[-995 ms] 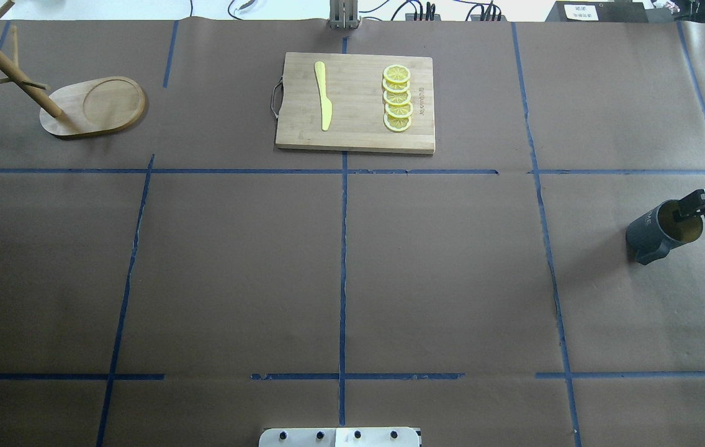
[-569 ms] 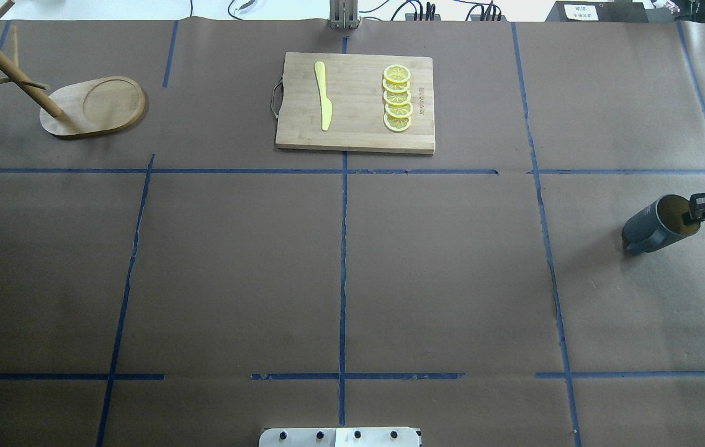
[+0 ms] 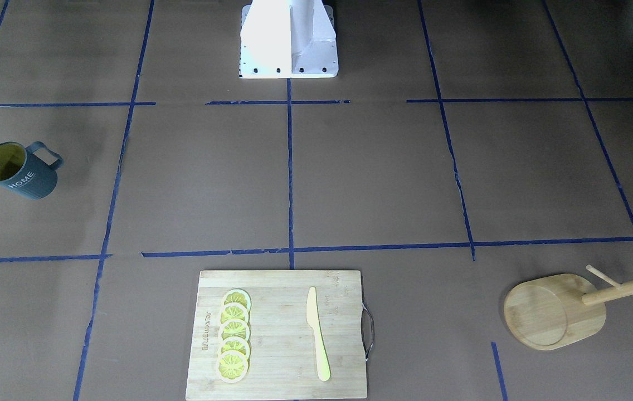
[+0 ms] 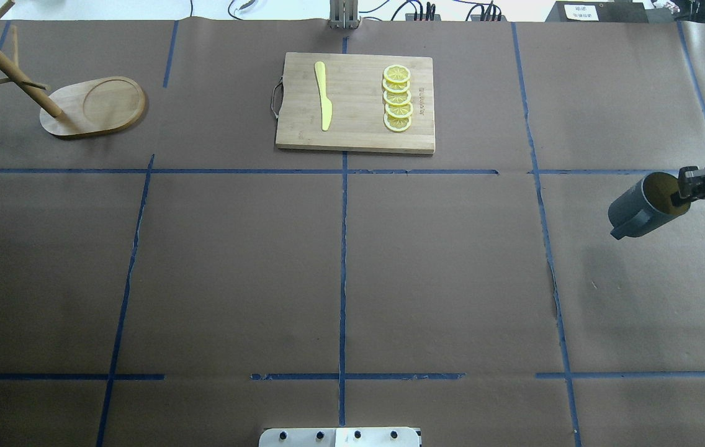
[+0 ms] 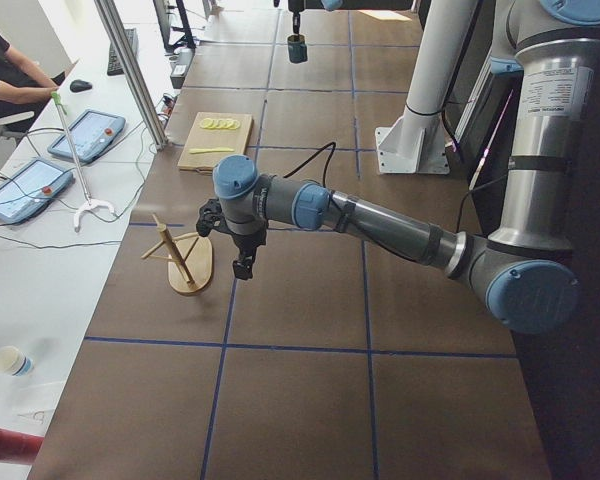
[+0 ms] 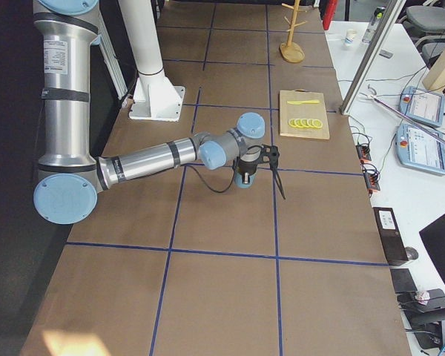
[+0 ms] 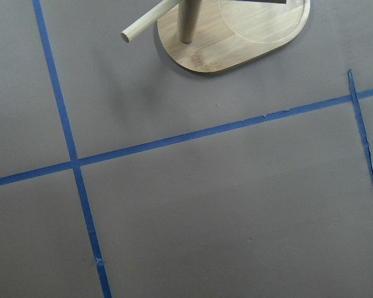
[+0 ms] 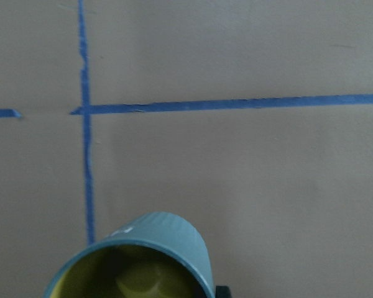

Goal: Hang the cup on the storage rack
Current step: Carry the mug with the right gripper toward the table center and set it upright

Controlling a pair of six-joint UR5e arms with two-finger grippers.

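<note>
**Right-arm grasp.** The dark blue-grey ribbed mug (image 4: 637, 211) with a yellow-green inside is held tilted at the right edge of the brown-papered table (image 4: 352, 267). Its rim is pinched by the right gripper (image 4: 680, 191), with one finger inside the mouth. The light wooden mug tree (image 4: 110, 102) stands at the far left, well apart from the mug. The left gripper (image 5: 243, 268) hangs near the tree; whether it is spread cannot be told. A rectangular bamboo cutting board (image 4: 355, 133) lies at the far centre.

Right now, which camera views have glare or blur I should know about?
Exterior front-facing: the white robot base is bright, but its edges and bolt holes still show. Right wrist-mounted: the cup is cropped at the bottom edge and slightly soft. Overhead exterior: evenly lit and sharp.
</note>
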